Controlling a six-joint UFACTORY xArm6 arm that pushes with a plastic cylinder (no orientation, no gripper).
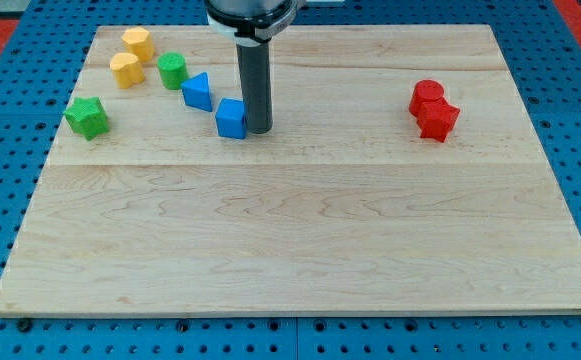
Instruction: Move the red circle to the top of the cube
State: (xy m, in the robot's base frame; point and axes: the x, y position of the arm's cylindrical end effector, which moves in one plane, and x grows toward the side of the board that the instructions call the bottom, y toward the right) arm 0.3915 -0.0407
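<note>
The red circle (426, 94) sits at the view's right on the wooden board (300, 250), touching a red star-shaped block (437, 119) just below it. The blue cube (231, 118) sits left of centre near the view's top. My tip (258, 128) is right beside the blue cube, on its right side and touching or almost touching it. The tip is far to the left of the red circle.
A blue triangle (198, 91) lies up-left of the cube. A green cylinder (172, 70), two yellow blocks (136, 43) (125, 69) and a green star (88, 117) stand at the view's top left. Blue pegboard surrounds the board.
</note>
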